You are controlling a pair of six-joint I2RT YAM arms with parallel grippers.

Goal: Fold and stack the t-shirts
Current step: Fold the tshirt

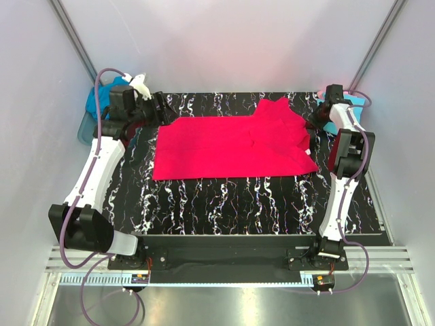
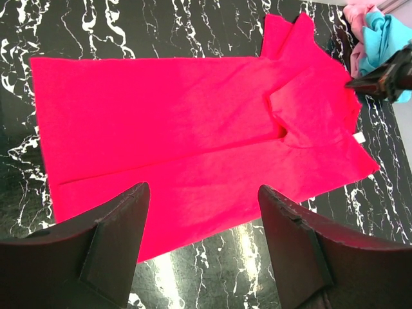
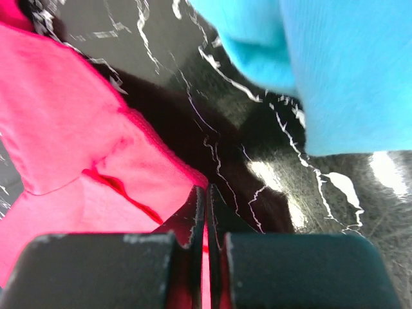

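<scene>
right jaws pinch edge of pink-red t-shirt [image 3: 71, 141].

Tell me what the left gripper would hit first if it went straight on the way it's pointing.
Probably the pink-red t-shirt, which lies straight ahead between the fingers of the open left gripper in its wrist view. Depth is unclear, so it might touch the bare table just short of the shirt's edge.

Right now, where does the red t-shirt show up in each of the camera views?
Top external: red t-shirt spread flat mid-table, between the arms.
Left wrist: red t-shirt fills the middle, beyond the open left hand.
Right wrist: red t-shirt at left, its edge pinched in the shut right hand.
Shared landmark: black marbled tabletop.
</scene>
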